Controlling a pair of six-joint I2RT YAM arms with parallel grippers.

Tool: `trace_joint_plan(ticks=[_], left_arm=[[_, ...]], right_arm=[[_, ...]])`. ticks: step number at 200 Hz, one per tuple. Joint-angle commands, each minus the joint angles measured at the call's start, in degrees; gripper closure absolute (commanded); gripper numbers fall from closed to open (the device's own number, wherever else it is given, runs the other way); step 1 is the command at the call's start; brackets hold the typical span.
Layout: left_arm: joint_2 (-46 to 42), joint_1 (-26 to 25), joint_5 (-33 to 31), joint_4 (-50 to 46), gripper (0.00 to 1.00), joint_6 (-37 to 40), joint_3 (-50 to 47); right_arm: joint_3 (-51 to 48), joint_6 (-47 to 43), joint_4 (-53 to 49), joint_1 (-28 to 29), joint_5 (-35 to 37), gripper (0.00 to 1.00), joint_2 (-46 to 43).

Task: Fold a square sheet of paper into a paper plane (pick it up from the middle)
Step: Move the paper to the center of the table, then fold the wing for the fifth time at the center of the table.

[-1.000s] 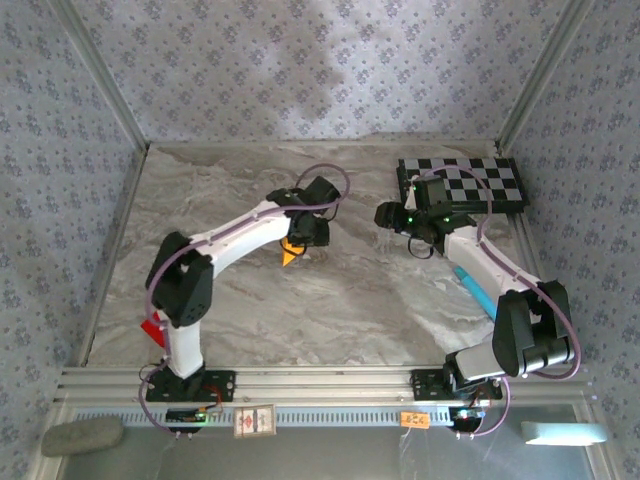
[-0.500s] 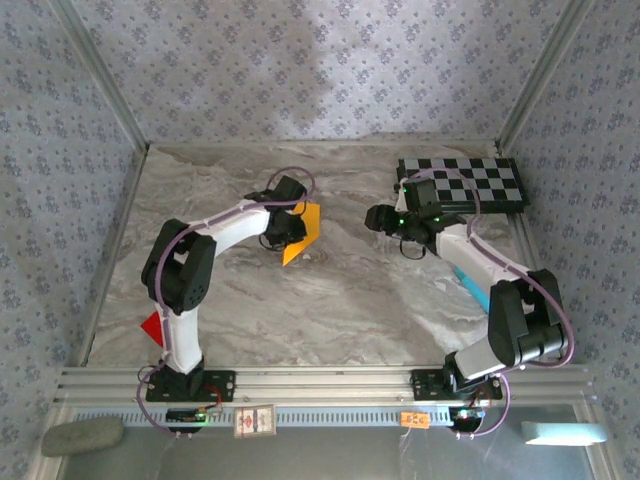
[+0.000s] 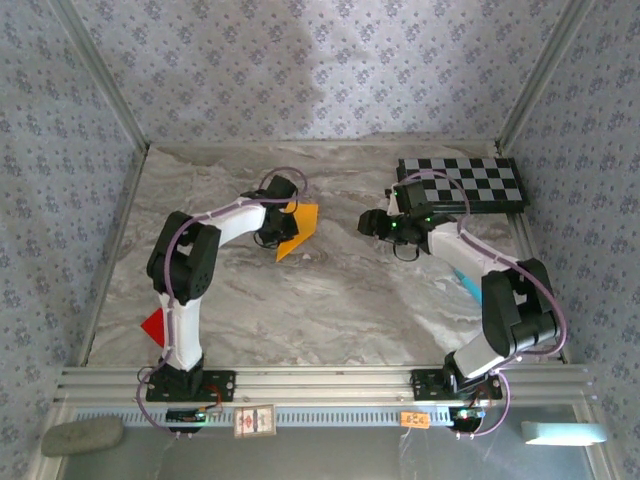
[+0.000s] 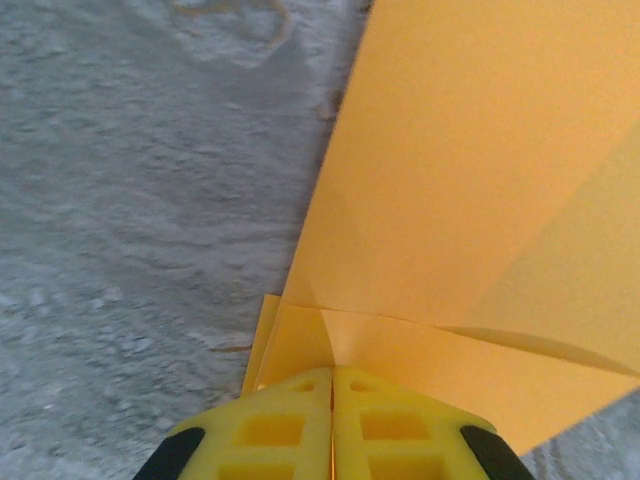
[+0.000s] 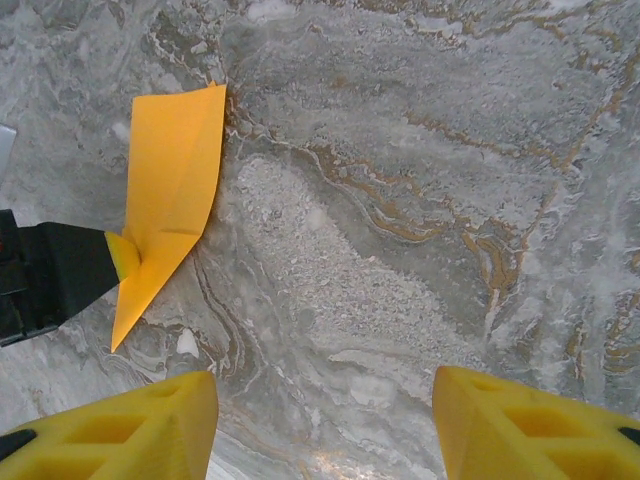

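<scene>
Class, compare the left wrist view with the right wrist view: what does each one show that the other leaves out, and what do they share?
Left wrist view: the left gripper from behind, its jaws pressed shut on the edge of the orange paper, with the fold lines seen close up. Right wrist view: the paper's whole outline, narrowing to a sharp tip, and the right gripper with its jaws wide apart and nothing between them. Shared: the folded paper, the left gripper pinching it, and the marble table.
</scene>
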Motion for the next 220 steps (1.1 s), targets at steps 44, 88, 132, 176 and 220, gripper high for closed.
trace_joint_plan(ticks=[44,88,132,176,220], left_arm=[[-0.24,-3.21,10.46,1.66,0.95,13.31,-4.5],[-1.12,-6.13,15.25,4.04,0.95,16.06,-6.38],[-2.09,-6.35,15.53,5.72,0.93,11.04,-7.12],[-2.06,-6.3,14.99,6.7,0.93,2.81,-8.46],[-2.45,-6.36,14.21,6.8,0.94,-4.43,-10.07]], right_arm=[[2.21,2.84,4.39,1.24,-7.18,0.47,4.18],[5.23,4.95,4.91,4.59,-11.41,0.65,10.85],[7.35,9.73,6.5,7.59,-14.61,0.76,17.85],[5.65,13.9,7.97,8.31,-15.18,0.82,19.05],[-1.05,22.85,11.17,6.24,-9.18,0.68,14.41]])
